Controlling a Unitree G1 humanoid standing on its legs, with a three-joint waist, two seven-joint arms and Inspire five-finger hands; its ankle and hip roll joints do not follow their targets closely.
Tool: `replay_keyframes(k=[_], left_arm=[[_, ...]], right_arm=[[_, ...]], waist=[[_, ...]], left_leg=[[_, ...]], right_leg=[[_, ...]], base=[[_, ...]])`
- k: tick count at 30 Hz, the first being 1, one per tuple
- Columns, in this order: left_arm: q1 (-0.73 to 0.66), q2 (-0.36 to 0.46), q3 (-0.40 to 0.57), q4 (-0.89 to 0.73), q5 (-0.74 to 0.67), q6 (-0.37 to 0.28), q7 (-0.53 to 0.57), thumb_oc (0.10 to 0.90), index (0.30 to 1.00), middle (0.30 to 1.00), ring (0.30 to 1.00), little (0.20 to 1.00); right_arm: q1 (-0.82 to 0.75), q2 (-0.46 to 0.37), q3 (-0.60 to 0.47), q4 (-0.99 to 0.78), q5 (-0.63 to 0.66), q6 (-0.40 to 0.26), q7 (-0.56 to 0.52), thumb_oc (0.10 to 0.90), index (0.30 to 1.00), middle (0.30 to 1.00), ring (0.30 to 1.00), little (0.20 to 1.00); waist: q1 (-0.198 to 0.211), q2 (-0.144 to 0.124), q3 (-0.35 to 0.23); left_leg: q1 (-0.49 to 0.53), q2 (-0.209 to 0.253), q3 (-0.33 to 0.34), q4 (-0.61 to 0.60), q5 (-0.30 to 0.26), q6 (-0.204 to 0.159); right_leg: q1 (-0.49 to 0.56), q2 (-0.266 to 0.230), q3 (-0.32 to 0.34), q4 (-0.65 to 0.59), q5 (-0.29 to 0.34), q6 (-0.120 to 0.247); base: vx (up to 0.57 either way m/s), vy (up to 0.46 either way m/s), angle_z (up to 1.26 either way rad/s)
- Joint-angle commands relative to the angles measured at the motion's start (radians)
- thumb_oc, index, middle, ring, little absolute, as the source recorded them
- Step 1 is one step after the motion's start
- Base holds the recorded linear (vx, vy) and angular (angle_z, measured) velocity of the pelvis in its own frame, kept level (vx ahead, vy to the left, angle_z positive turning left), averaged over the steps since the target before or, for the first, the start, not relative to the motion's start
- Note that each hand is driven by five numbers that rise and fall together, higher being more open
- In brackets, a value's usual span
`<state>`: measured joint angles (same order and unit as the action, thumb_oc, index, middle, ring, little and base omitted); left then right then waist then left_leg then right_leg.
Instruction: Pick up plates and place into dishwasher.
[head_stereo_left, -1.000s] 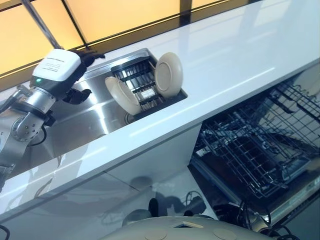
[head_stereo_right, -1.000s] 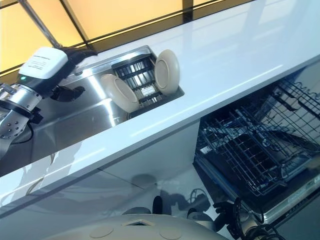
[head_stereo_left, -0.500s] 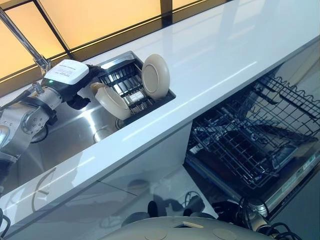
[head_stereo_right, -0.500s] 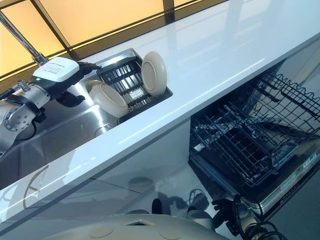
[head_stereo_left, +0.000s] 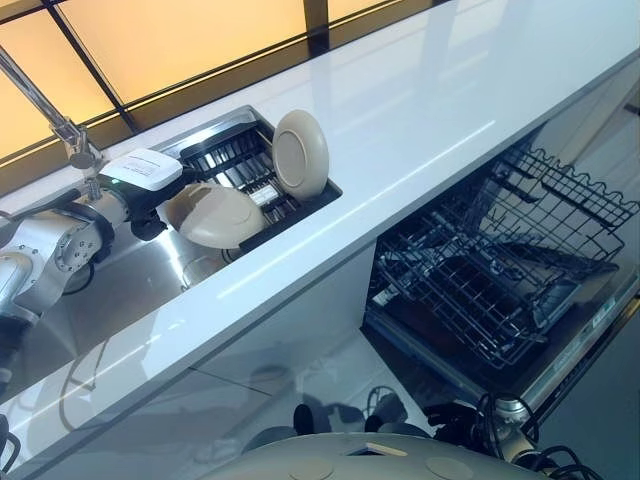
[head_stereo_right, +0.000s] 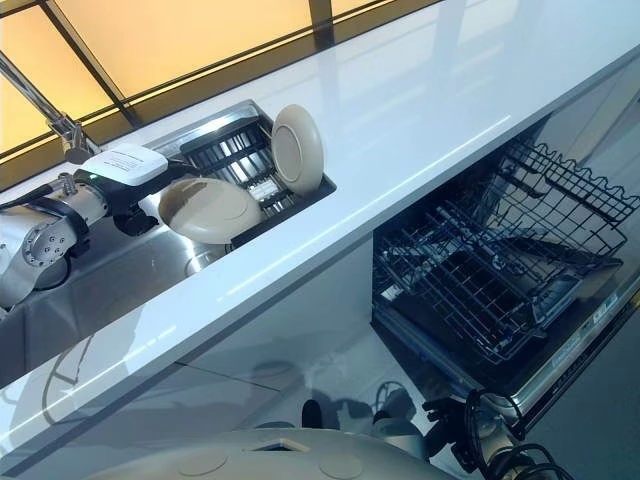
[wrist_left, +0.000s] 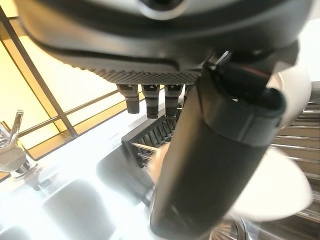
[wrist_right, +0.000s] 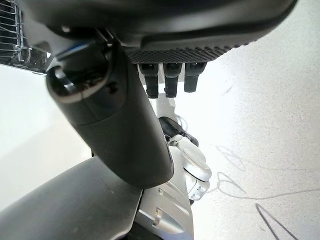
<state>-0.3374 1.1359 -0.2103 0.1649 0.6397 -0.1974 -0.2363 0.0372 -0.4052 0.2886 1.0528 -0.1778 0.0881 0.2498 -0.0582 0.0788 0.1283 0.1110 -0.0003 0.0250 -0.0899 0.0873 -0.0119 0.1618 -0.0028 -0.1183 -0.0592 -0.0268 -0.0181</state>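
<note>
Two beige plates are at a black dish rack (head_stereo_left: 228, 158) set in the steel sink (head_stereo_left: 120, 280). One plate (head_stereo_left: 300, 152) stands upright in the rack. The other plate (head_stereo_right: 210, 210) is tipped almost flat at the rack's left end, and my left hand (head_stereo_left: 150, 188) is open at its rim. In the left wrist view the thumb (wrist_left: 220, 150) lies across the pale plate (wrist_left: 280, 192). The dishwasher (head_stereo_left: 560, 340) stands open at lower right, with its wire rack (head_stereo_left: 490, 265) pulled out. My right hand (wrist_right: 175, 30) hangs over the floor, fingers relaxed, holding nothing.
A white countertop (head_stereo_left: 430, 110) runs between the sink and the dishwasher. A chrome faucet (head_stereo_left: 70, 130) rises behind my left hand. An amber window (head_stereo_left: 180, 30) lines the far edge.
The camera has shifted. My left hand moved right to the nearer plate and stayed open at its rim; that plate went from leaning upright in the rack to almost flat.
</note>
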Motion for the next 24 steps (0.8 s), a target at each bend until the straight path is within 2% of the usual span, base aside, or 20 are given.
replay_keyframes(k=[1,3,9,14,15,16,17,18,22,23,24], left_arm=[[-0.239,0.076,0.034,0.07,-0.019,0.071,0.194,0.8,0.9,0.9,0.9,0.9],[-0.235,0.057,0.033,0.083,-0.05,0.067,0.254,0.8,0.9,0.9,0.9,0.9],[-0.21,-0.025,0.015,0.107,-0.015,0.056,0.4,0.8,0.9,0.9,0.9,0.9],[-0.19,-0.076,0.003,0.099,-0.009,0.041,0.445,0.8,0.9,0.9,0.9,0.9],[-0.188,-0.085,-0.005,0.095,-0.008,0.047,0.446,0.542,0.679,0.679,0.679,0.642],[-0.187,-0.094,-0.01,0.092,-0.01,0.05,0.447,0.405,0.561,0.561,0.561,0.505],[-0.187,-0.102,-0.012,0.092,-0.013,0.047,0.441,0.405,0.561,0.561,0.561,0.505],[-0.187,-0.105,-0.014,0.092,-0.016,0.044,0.436,0.1,0.3,0.3,0.3,0.2],[-0.197,-0.133,-0.033,0.09,-0.018,0.052,0.416,0.1,0.3,0.3,0.3,0.2],[-0.2,-0.135,-0.037,0.088,-0.015,0.057,0.408,0.287,0.46,0.46,0.46,0.387],[-0.203,-0.135,-0.042,0.088,-0.013,0.062,0.407,0.635,0.759,0.759,0.759,0.735]], right_arm=[[-0.011,0.007,0.006,-0.021,0.029,-0.037,0.015,0.8,0.9,0.9,0.9,0.9],[-0.01,0.011,0.005,-0.014,0.029,-0.045,0.011,0.8,0.9,0.9,0.9,0.9],[-0.013,0.025,0.006,0.004,0.027,-0.055,0.0,0.8,0.9,0.9,0.9,0.9],[-0.008,0.032,-0.001,0.02,0.017,-0.064,-0.004,0.8,0.9,0.9,0.9,0.9],[-0.007,0.033,-0.002,0.022,0.012,-0.068,-0.004,0.8,0.9,0.9,0.9,0.9],[-0.007,0.034,-0.001,0.024,0.011,-0.069,-0.007,0.8,0.9,0.9,0.9,0.9],[-0.007,0.035,-0.002,0.025,0.01,-0.07,-0.007,0.8,0.9,0.9,0.9,0.9],[-0.008,0.035,-0.002,0.026,0.01,-0.07,-0.008,0.8,0.9,0.9,0.9,0.9],[-0.01,0.036,-0.004,0.036,0.0,-0.081,-0.008,0.8,0.9,0.9,0.9,0.9],[-0.011,0.036,-0.004,0.038,-0.002,-0.082,-0.008,0.8,0.9,0.9,0.9,0.9],[-0.011,0.037,-0.004,0.04,-0.004,-0.084,-0.009,0.8,0.9,0.9,0.9,0.9]], waist=[[-0.004,0.005,-0.025],[-0.005,0.004,-0.026],[-0.016,0.0,-0.026],[-0.023,-0.002,-0.026],[-0.026,-0.003,-0.025],[-0.028,-0.003,-0.025],[-0.029,-0.004,-0.025],[-0.029,-0.004,-0.025],[-0.033,-0.006,-0.026],[-0.034,-0.006,-0.026],[-0.034,-0.006,-0.025]], left_leg=[[0.033,-0.088,0.027,0.025,-0.161,0.047],[0.034,-0.088,0.029,0.023,-0.161,0.047],[0.038,-0.086,0.04,0.02,-0.164,0.047],[0.039,-0.085,0.05,0.019,-0.167,0.047],[0.039,-0.084,0.053,0.019,-0.167,0.046],[0.039,-0.084,0.055,0.018,-0.167,0.046],[0.039,-0.084,0.056,0.018,-0.168,0.047],[0.039,-0.084,0.057,0.018,-0.168,0.047],[0.039,-0.082,0.065,0.018,-0.168,0.044],[0.04,-0.082,0.066,0.018,-0.168,0.044],[0.039,-0.082,0.066,0.019,-0.167,0.044]], right_leg=[[-0.07,0.018,0.021,0.122,-0.084,0.097],[-0.07,0.02,0.023,0.121,-0.084,0.096],[-0.075,0.023,0.033,0.126,-0.086,0.096],[-0.076,0.026,0.039,0.125,-0.086,0.096],[-0.076,0.026,0.041,0.123,-0.085,0.096],[-0.076,0.026,0.042,0.123,-0.084,0.096],[-0.076,0.027,0.042,0.122,-0.084,0.096],[-0.077,0.027,0.043,0.121,-0.084,0.096],[-0.075,0.028,0.043,0.117,-0.082,0.097],[-0.075,0.028,0.043,0.116,-0.082,0.097],[-0.075,0.028,0.043,0.116,-0.082,0.097]], base=[[0.0,0.0,0.0],[0.0,0.0,0.0],[0.0,0.0,-0.01],[0.01,0.005,-0.1],[0.01,0.004,-0.11],[0.01,0.005,-0.06],[0.0,0.004,-0.03],[0.0,0.0,0.0],[0.0,0.001,-0.04],[-0.01,0.002,-0.03],[0.0,0.0,0.0]])
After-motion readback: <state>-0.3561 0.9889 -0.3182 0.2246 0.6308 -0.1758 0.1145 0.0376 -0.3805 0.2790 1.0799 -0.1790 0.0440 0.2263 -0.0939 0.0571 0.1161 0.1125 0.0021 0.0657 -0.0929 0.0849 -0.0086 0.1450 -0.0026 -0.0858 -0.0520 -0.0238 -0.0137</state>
